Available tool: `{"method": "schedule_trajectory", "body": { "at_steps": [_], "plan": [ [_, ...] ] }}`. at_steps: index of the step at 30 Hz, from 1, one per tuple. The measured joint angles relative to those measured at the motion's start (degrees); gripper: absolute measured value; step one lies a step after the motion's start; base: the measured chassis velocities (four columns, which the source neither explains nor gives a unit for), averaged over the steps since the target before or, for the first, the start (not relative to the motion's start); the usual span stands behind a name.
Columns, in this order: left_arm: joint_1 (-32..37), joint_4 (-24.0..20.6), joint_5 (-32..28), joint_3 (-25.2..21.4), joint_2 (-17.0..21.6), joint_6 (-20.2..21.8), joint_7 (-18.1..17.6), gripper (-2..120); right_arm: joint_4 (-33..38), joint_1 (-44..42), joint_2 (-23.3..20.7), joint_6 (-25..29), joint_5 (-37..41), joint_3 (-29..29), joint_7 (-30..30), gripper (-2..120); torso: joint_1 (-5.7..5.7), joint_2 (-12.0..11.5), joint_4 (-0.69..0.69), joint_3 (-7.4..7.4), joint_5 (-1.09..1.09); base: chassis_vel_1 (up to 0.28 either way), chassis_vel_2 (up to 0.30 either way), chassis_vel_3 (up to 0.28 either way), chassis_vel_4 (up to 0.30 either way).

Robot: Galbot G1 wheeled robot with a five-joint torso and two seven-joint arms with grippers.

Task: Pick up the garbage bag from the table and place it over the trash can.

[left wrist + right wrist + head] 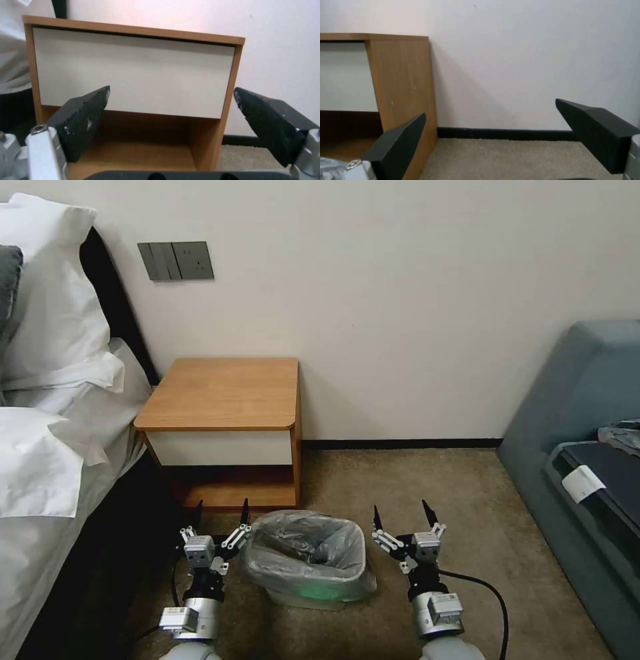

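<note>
Looking down from the head, we see the garbage bag (303,553) already lining the trash can (313,599), its crinkly grey plastic folded out over the rim and hanging partway down the sides. The can stands on the carpet (427,493) just in front of the table (223,393), whose wooden top is bare.

Our left gripper (221,510) hangs just beside the can on its left, fingers spread apart and holding nothing; one finger comes close to the bag's edge, though we cannot tell whether it touches. Our right gripper (402,512) sits near the can on the other side, likewise spread wide and empty, apart from the bag.

From the left wrist, our two dark fingers (85,120) frame the table's cream drawer front (133,75) and lower shelf (140,155). From the right wrist, the parted fingers (400,145) frame the wall (526,62) and its dark baseboard (506,133), with the table's side panel (403,82) close by and a scrap of grey bag at the corner.
</note>
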Motion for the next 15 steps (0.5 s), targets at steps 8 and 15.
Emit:
{"method": "schedule_trajectory", "body": {
  "at_steps": [8, 15],
  "plan": [
    [0.03, -0.06, -0.08, 0.0, 0.01, 0.27, -0.05, 97, 0.01, 0.06, -0.06, 0.0, 0.15, -0.01, -0.06, 100, 0.0, 0.0, 0.0, 0.0, 0.0, 0.0, 0.0, 0.0, 0.0],
    [0.04, -0.12, -0.14, 0.0, 0.01, 0.43, -0.1, 97, 0.07, 0.11, -0.12, -0.12, 0.3, -0.07, -0.06, 100, 0.0, 0.0, 0.0, 0.0, 0.0, 0.0, 0.0, 0.0, 0.0]
  ]
}}
